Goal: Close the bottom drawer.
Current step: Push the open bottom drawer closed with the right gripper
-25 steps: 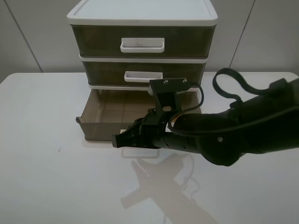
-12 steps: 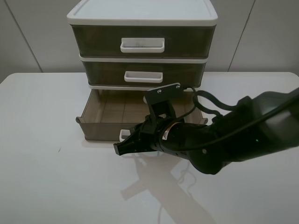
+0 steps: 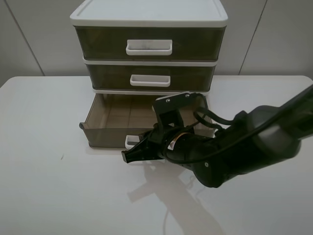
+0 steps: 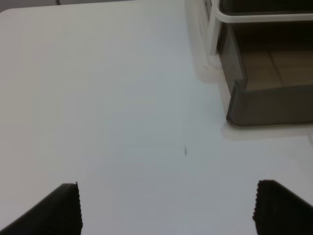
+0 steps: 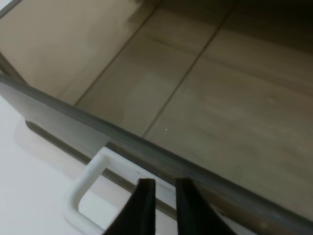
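Lining up for the push was judged to be the step in hand. The bottom drawer was seen pulled well out of the white-framed unit on the tabletop, while the two matching drawers above it sat flush.

The right pincer was found narrowed to a thin slit, with nothing between its dark fingers. Its tips were set just in front of the drawer's front wall, beside the white loop handle. Whether contact was made could not be told. The left pincer was held wide and empty over the tabletop, off to the side of the drawer's corner.

A straight, square push on the front wall toward the unit was judged to be called for next. A push placed off-centre might skew the drawer, and the light unit might be slid back on the smooth tabletop.

The drawer was seen to be of smoky brown translucent plastic, thin-walled and smooth, its floor marked with faint grid lines. The handle was a rectangular loop with rounded corners.
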